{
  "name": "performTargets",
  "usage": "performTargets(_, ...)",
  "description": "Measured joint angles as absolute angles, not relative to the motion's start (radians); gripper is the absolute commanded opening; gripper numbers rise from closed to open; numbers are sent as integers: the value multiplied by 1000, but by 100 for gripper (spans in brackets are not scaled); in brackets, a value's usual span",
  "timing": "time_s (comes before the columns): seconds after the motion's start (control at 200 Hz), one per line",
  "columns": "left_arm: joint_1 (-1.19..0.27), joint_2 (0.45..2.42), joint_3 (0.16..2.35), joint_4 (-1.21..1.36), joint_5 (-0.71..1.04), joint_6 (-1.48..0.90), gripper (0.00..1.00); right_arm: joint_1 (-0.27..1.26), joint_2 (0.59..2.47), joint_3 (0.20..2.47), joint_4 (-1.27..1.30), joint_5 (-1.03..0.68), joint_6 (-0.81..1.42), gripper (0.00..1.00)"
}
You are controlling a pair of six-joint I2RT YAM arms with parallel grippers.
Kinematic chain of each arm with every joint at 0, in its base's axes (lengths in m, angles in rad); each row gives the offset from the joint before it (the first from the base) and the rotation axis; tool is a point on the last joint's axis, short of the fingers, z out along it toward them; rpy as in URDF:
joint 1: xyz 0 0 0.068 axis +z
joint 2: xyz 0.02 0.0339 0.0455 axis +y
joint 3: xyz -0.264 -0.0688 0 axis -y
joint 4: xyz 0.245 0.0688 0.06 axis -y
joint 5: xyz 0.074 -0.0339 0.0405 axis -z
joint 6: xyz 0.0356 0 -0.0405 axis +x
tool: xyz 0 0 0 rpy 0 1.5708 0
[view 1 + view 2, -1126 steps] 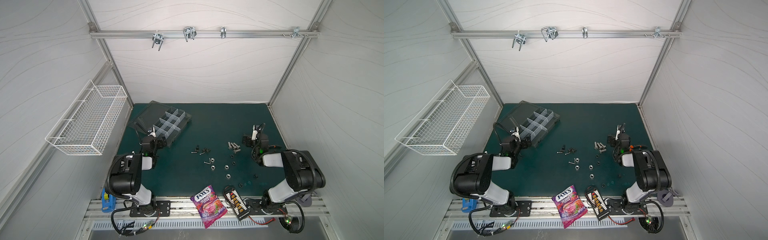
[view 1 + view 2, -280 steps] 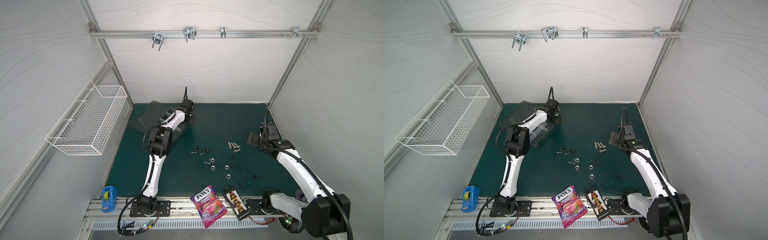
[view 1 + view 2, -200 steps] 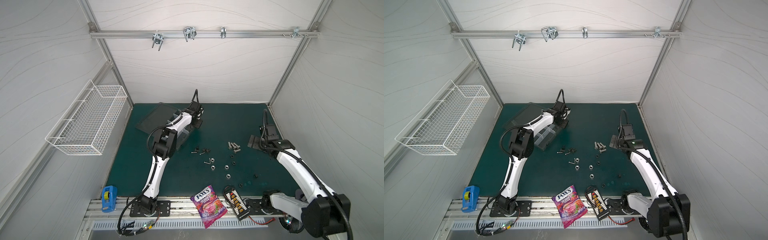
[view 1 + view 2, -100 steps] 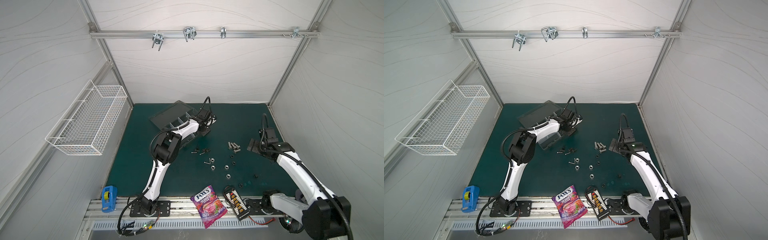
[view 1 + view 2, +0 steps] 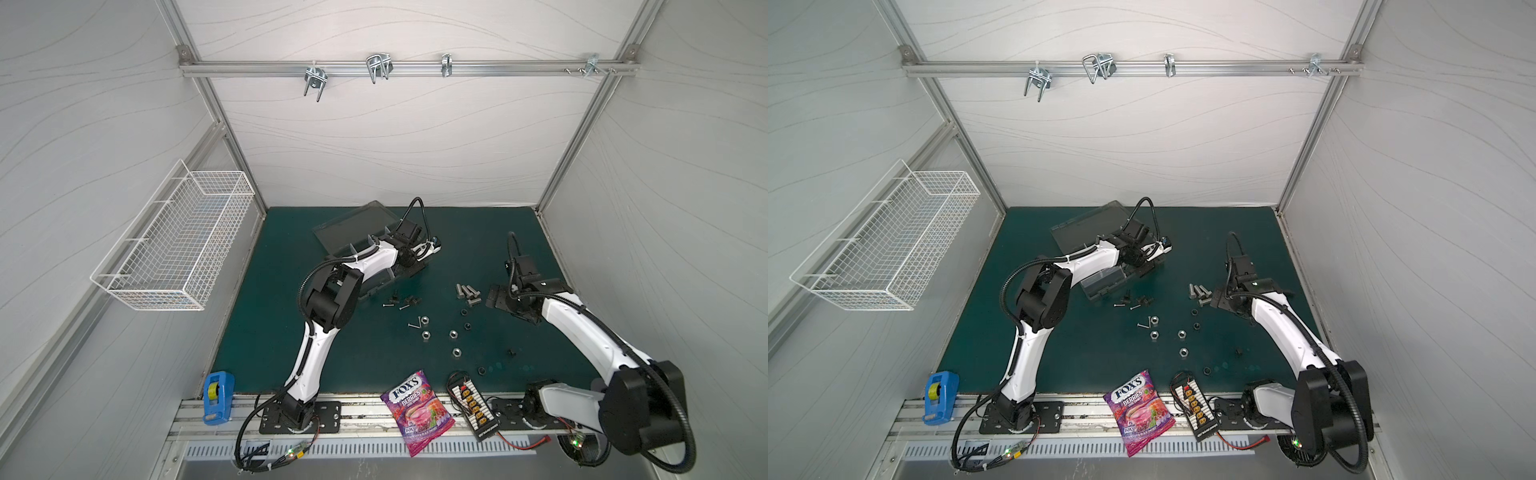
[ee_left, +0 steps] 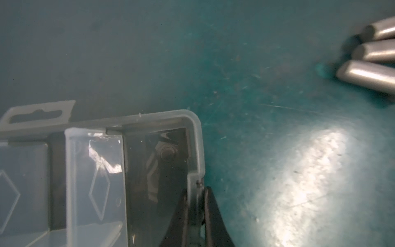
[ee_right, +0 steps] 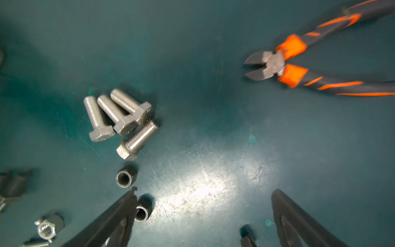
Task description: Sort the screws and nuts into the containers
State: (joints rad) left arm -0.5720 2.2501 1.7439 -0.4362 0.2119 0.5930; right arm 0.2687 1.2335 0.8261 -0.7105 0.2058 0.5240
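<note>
Left pincer [image 6: 196, 190] is clamped on the box [image 6: 197, 145] wall, so I'd drag it low and slow toward the bolts [image 7: 111, 113] (no lifting). Right pincer [image 7: 204, 191] hangs wide open.

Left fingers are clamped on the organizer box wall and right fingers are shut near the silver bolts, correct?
No: the right fingers stand wide open near the silver bolts, as the right wrist view shows. The left fingers are clamped on the organizer box wall.
</note>
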Motion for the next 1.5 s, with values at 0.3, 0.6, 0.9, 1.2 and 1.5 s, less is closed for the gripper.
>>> performTargets(0.3, -578, 2250, 1744, -435, 273, 667, 43, 347, 1343, 871, -707, 200, 527, 91)
performTargets(0.6, -577, 2177, 1740, -435, 233, 627, 58, 422, 1423, 929, -703, 200, 535, 90)
performTargets(0.9, -577, 1886, 1694, -442, -17, 207, 57, 433, 1426, 932, -698, 226, 550, 99)
performTargets(1.2, -616, 1700, 1312, -448, -123, -374, 52, 433, 1422, 933, -697, 255, 546, 99)
performTargets(1.5, -672, 1731, 1183, -455, -160, -537, 49, 433, 1404, 933, -697, 268, 532, 99)
